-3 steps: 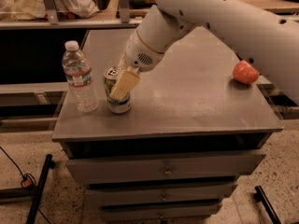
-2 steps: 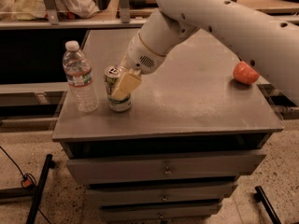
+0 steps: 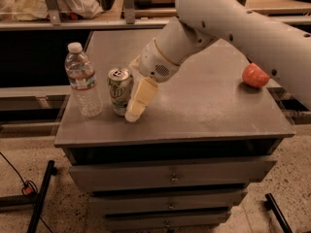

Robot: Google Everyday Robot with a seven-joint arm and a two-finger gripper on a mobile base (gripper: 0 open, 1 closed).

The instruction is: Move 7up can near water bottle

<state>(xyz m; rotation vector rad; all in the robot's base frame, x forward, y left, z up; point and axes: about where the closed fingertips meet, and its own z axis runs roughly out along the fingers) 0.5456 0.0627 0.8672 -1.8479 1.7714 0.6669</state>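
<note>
The 7up can stood upright on the tabletop, just beside the water bottle, at its 3 o'clock. The gripper hung at the can's 3 o'clock, jaws released.

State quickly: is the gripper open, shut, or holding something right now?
Gripper: looks open, holding nothing. It is low beside the can, which stands free on the table next to the bottle.
</note>
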